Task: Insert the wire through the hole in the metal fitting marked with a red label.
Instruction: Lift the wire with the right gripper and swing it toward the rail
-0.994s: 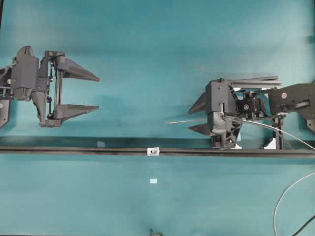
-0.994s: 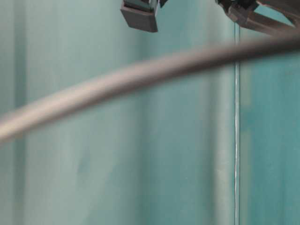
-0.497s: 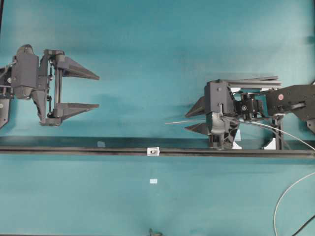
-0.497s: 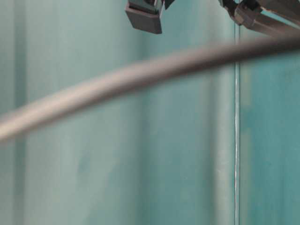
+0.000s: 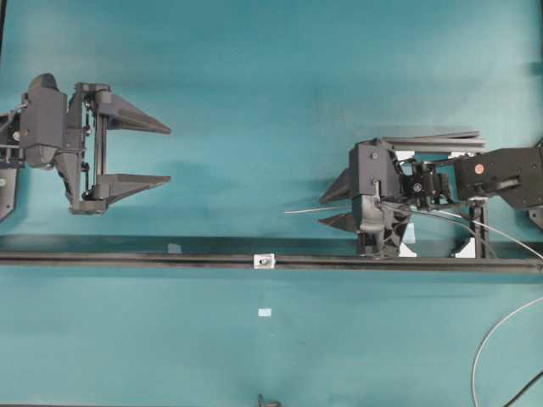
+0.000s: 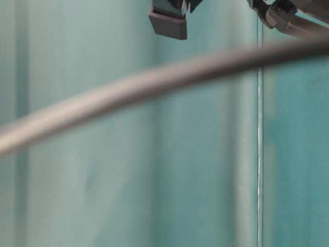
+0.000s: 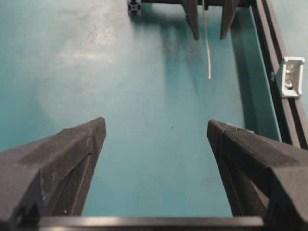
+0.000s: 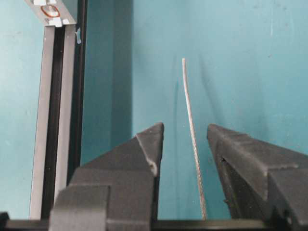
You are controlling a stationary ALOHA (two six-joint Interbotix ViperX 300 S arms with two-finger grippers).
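right wrist view: wire (image 8: 191, 139) runs between right gripper's (image 8: 185, 137) half-open, untouching fingers.

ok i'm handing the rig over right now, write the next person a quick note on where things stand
Left pincer: open wide, holding nothing, hanging apart from the work.
Right pincer: fingers either side of the wire with gaps still showing; whether it grips further back cannot be told.
The wire's free end sticks out ahead of the right pincer, pointing toward the left pincer, beside the black rail.
The metal fitting sits on that rail, with its hole unthreaded.
Done: wire brought between the right fingers.
Left: secure the grip, line the tip up with the hole, push it through.
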